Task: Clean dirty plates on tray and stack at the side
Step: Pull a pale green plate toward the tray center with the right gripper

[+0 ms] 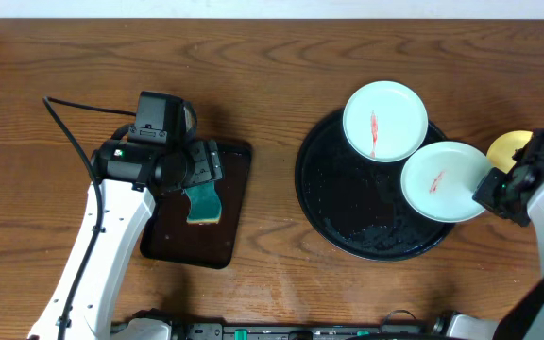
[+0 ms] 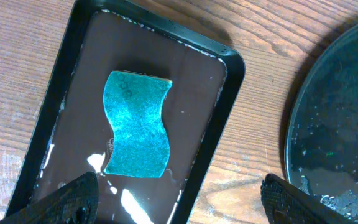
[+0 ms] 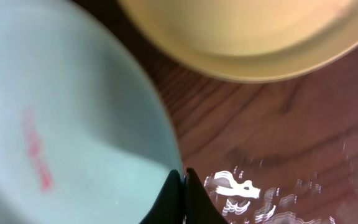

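Two smeared plates, probably one yellow plate

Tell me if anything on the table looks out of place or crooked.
Both white plates sit askew: the far plate and the near plate each overhang the rim of the black tray rather than lying inside it. The right end effector pinches the near plate's edge. Both carry red smears.

A brown wooden table is seen from above, its grain is drawn in long dark streaks from left to right, a pale strip is shown beyond its far edge, the wood is lit evenly, soft shadows are cast on it.
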